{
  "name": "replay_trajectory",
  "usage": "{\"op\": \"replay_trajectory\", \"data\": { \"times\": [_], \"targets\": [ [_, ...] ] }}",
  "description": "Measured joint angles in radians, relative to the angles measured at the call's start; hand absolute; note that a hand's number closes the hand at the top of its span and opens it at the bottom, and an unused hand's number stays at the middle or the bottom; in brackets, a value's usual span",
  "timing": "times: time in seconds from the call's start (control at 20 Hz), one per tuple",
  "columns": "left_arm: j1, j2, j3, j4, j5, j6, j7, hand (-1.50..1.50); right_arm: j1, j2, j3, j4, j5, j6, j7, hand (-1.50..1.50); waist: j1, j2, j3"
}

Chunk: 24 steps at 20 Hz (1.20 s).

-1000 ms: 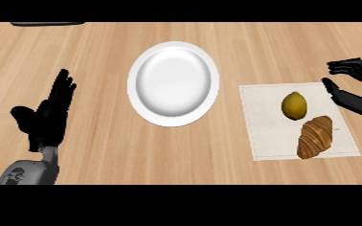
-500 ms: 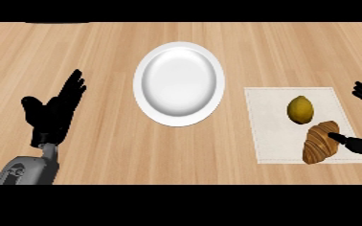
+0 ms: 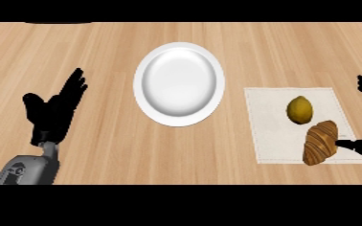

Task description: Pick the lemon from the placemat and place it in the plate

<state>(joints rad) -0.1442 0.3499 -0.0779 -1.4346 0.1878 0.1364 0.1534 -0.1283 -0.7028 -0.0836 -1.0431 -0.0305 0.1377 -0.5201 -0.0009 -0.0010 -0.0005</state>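
Right hand [image 3: 351, 145] barely showing at the view's right edge beside the croissant [image 3: 320, 142], finger state impossible to tell. Lemon [image 3: 299, 109] unheld on the placemat [image 3: 272, 124], just above the croissant, apart from the white plate [image 3: 179, 83]. Left hand [image 3: 58, 108] resting open, fingers up, at the far left, probably parked clear of the work.

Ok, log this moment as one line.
lemon: on placemat, beside croissant | plate: bare | left robot hand: open, resting | right robot hand: at right edge, fingers unclear
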Motion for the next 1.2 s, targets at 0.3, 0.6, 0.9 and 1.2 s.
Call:
{"op": "replay_trajectory", "data": {
  "times": [0.3,0.6,0.9,1.2],
  "targets": [
    [-0.021,-0.018,0.014,0.032,-0.018,-0.013,-0.002,0.00,-0.023,-0.015,0.061,-0.050,0.085,0.041,0.136,-1.50,0.001,0.001,0.000],
    [-0.016,-0.045,0.016,0.036,-0.041,-0.012,-0.013,0.00,-0.047,-0.026,0.115,-0.092,0.206,0.035,0.264,-1.50,0.002,0.001,0.000],
    [-0.016,-0.049,0.039,0.030,-0.054,-0.033,-0.007,0.00,-0.093,-0.018,0.143,-0.077,0.304,0.081,0.345,-1.50,0.004,0.000,-0.001],
    [-0.013,-0.067,0.059,0.045,-0.076,-0.051,-0.023,0.00,-0.140,0.036,0.160,-0.068,0.382,0.131,0.417,-1.50,0.004,-0.001,-0.005]
  ]
}}
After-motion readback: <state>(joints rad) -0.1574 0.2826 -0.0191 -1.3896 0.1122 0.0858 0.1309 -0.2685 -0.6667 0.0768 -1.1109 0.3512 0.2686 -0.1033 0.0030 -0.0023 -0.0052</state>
